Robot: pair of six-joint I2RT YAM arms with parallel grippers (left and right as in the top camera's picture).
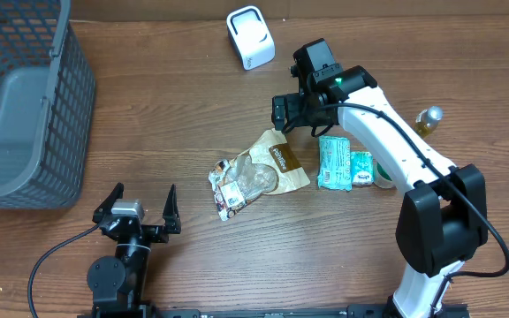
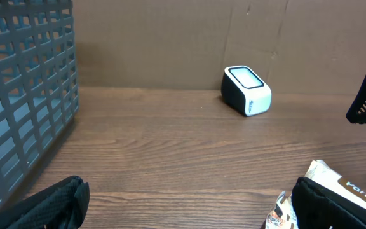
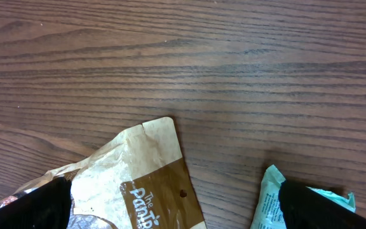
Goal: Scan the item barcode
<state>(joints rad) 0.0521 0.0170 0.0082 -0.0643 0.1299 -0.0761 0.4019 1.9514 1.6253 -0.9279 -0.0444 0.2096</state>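
A white barcode scanner [image 1: 250, 36] stands at the back of the table, and the left wrist view shows this scanner [image 2: 246, 90] upright. A tan and brown snack bag [image 1: 279, 159] lies flat mid-table, with a clear window and a printed end [image 1: 237, 182]. My right gripper [image 1: 294, 122] hangs open just above the tan bag's far end. In the right wrist view the tan bag [image 3: 138, 172] lies between and below the spread fingers of the right gripper [image 3: 183, 210], which holds nothing. My left gripper [image 1: 140, 212] rests open near the front left, and the left gripper [image 2: 189, 207] has bare wood between its fingers.
A grey mesh basket [image 1: 69, 106] fills the back left. Two mint-green packets [image 1: 334, 162] lie right of the tan bag, one showing by the right finger [image 3: 272, 197]. A small bottle [image 1: 428, 118] stands at the far right, behind the right arm.
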